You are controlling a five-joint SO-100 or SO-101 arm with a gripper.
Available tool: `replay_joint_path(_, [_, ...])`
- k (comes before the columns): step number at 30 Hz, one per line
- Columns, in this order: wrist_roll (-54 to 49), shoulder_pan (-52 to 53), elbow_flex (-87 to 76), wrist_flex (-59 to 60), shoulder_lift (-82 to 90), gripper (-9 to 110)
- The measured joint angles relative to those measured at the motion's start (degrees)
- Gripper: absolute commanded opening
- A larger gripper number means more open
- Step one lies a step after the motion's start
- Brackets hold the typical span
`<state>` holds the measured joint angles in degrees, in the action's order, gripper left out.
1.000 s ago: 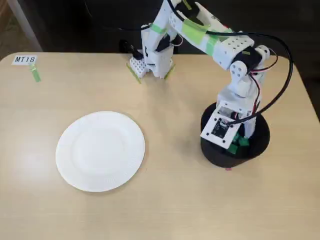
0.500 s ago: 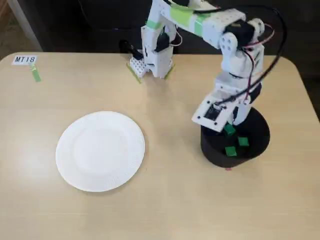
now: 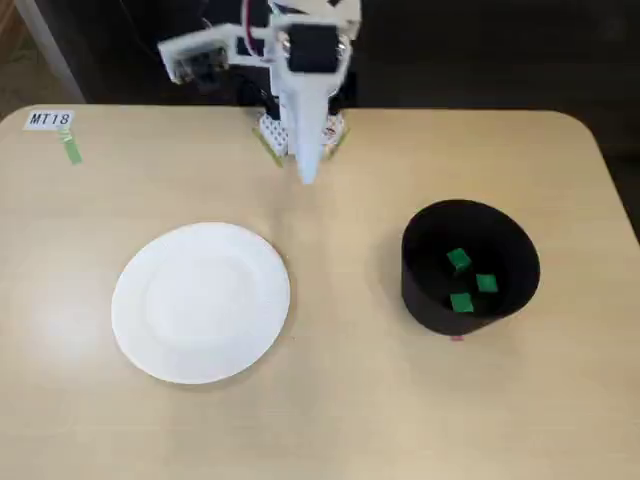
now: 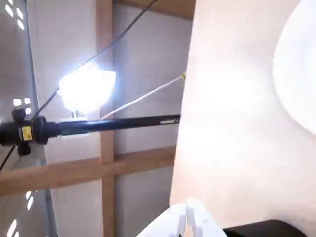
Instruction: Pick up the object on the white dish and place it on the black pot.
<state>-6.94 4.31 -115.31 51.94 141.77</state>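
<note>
Cubes [image 3: 459, 260]: three being held inside black pot [image 3: 425, 300], well apart from jaws.
Jaws: being kept pressed together, empty.
White dish [image 3: 200, 302]: lying bare.

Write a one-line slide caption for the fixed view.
Empty round white paper plate beside a matte black round tub holding three small bright green cubes, arm folded back.

Bright green cubes [image 3: 459, 260] in matte black pot [image 3: 425, 300]. White dish [image 3: 200, 302], ribbed rim. Tan table [image 3: 350, 410]. White gripper [image 4: 188, 217].

Matt white paper dish [image 3: 200, 302] with ribbed rim; matt black pot [image 3: 432, 300]; smooth pale wood-look bench [image 3: 350, 400]; white plastic gripper [image 4: 187, 219].
</note>
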Motion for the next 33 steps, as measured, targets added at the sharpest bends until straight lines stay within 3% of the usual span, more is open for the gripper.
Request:
replay_joint_path(9, [1.93,-1.14,-27.42,-2.02,22.59,0])
replay_joint_path(21, [3.16,-1.05,-48.6,-2.02,40.43,0])
replay_joint_path(33, [3.69,-1.05,-58.8,0.62,42.45,0])
